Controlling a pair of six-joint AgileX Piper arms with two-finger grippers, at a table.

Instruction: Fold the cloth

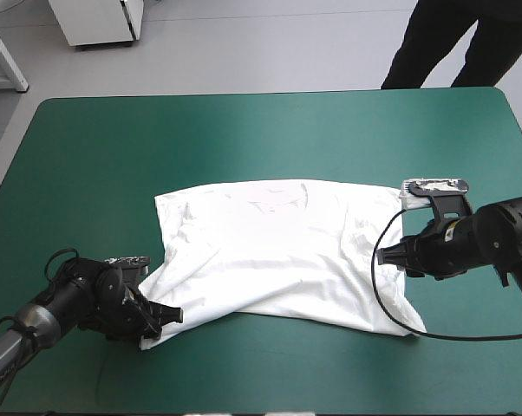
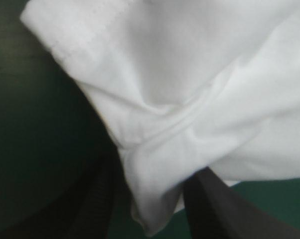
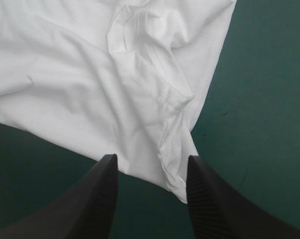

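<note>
On the teal-green worktop [image 1: 261,139], white short-sleeved T-shirt [image 1: 278,251] spread, clear of edges; left gripper [image 1: 168,315], right gripper [image 1: 385,256] at its sides, jaws apart.

your left arm [image 1: 35,328] lies low with your left gripper [image 1: 171,314] pointing in toward the middle, its fingers [image 2: 225,209] apart, and your right arm [image 1: 504,227] holds your right gripper [image 1: 384,255] pointing in too, fingers [image 3: 100,199] apart.
</note>
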